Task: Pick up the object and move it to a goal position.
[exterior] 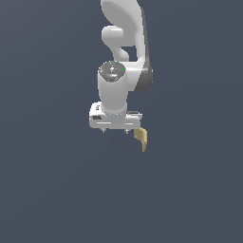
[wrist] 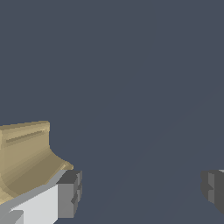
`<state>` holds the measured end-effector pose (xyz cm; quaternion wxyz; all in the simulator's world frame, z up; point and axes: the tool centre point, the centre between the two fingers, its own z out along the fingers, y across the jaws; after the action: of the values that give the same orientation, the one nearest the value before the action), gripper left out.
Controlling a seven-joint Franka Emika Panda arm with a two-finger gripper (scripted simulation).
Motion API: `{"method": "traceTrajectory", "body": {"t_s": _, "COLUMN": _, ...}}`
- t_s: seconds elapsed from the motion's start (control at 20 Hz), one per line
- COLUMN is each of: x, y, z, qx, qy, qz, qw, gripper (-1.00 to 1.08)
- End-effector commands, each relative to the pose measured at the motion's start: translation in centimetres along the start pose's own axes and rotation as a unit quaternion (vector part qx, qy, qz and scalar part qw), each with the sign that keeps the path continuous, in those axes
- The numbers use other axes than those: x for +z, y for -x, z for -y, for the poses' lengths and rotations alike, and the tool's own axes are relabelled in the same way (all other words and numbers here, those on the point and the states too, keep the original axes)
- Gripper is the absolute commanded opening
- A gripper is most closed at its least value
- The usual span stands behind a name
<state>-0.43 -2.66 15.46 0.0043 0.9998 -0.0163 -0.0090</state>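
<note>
White arm (exterior: pixel 124 57) points down, claw (exterior: pixel 115 130) spread beside object (exterior: pixel 141 138).

Arm (exterior: pixel 124 33): glossy white, rounded links, bulbous at the joints. A dark grey strip runs down the side of the upper link, on the exterior view's right, and ends in a dark grey rounded cap at the joint. The wrist joint is a white cylinder topped by a dark grey disc with a small green mark at its edge.

Gripper (exterior: pixel 115 131): white, flat, box-shaped body set crosswise under the wrist, with small dark marks on its face. Two short grey fingertips show at its underside.

Wrist view: fingers (wrist: pixel 43 204) white with a light grey bevel; pads (wrist: pixel 71 192) dark grey, blocky and faceted.
</note>
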Motion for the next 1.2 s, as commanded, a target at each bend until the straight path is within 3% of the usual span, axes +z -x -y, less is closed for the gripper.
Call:
{"method": "traceTrajectory", "body": {"t_s": 0.0, "x": 0.0, "y": 0.0, "z": 0.0, "qx": 0.0, "qy": 0.0, "qz": 0.0, "qw": 1.0, "gripper": 1.0}}
{"method": "traceTrajectory", "body": {"t_s": 0.7, "x": 1.5, "y": 1.0, "z": -0.2, "qx": 0.023, "qy": -0.014, "qz": 0.019, "qw": 0.9994, "gripper": 1.0}}
{"method": "traceTrajectory", "body": {"t_s": 1.15, "x": 1.3, "y": 1.3, "z": 4.8, "qx": -0.075, "qy": -0.01, "qz": 0.009, "qw": 0.9971, "gripper": 1.0}}
